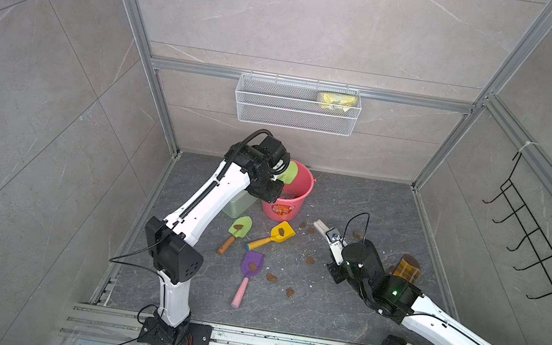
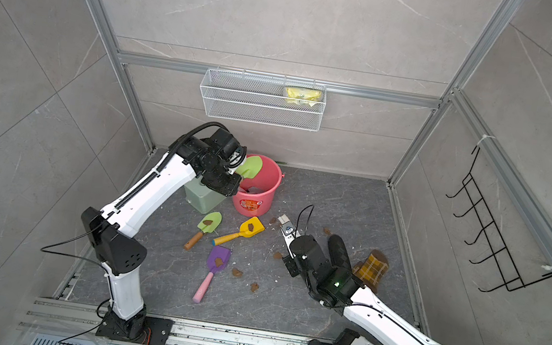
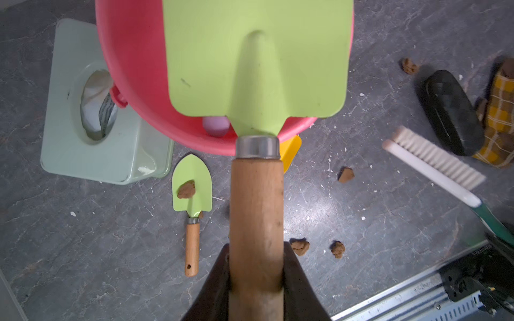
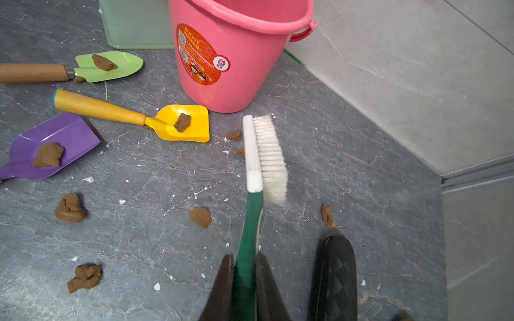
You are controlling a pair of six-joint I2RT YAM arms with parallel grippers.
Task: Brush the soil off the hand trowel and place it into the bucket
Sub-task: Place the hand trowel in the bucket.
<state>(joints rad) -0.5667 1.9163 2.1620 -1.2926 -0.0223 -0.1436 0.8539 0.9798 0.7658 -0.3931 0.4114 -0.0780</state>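
Wooden handle of the green trowel (image 3: 258,69) sits clamped in the left gripper (image 3: 256,250); visible blade face clean, poised over the bucket (image 1: 300,195), at twelve o'clock on the floor (image 1: 339,312). Judged placing step: lower, then release. Bucket contains one lilac rounded item (image 3: 215,126). Right gripper (image 4: 244,257) grasps the brush (image 4: 267,155).

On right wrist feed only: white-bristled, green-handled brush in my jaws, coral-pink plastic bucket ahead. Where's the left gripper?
Observer: Left gripper is shut on a wooden-handled lime-green metal trowel, blade at the mouth of the coral-pink bucket.
Operator: Blade clean?
Observer: Yes on the face that the left wrist view shows: bare green.
Operator: Bucket empty?
Observer: No, a rounded lilac-pink thing shows inside; cannot tell what it is.
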